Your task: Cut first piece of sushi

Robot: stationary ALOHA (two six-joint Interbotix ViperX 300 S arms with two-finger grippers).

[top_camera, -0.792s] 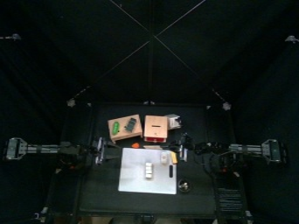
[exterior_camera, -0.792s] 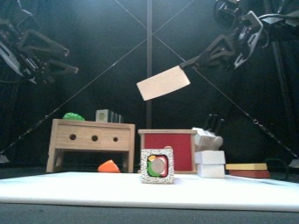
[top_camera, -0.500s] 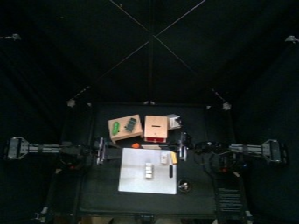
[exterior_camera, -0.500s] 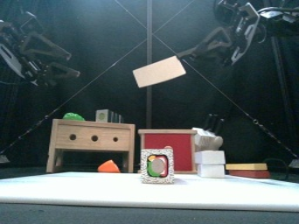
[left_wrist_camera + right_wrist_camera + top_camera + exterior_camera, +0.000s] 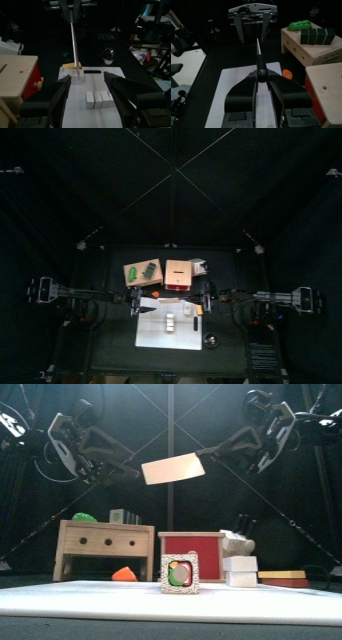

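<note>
Sushi (image 5: 98,99) — four pieces on white board (image 5: 123,107) — beside red box (image 5: 179,274).

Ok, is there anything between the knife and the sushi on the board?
Nothing visible does. The knife, gripped in the right fingers, hangs high over the white board, with only open air between its blade and the sushi below.

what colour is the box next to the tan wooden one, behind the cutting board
Red, or orange-red: the box shows a red front face with a lighter frame, clearest in the front view.
</note>
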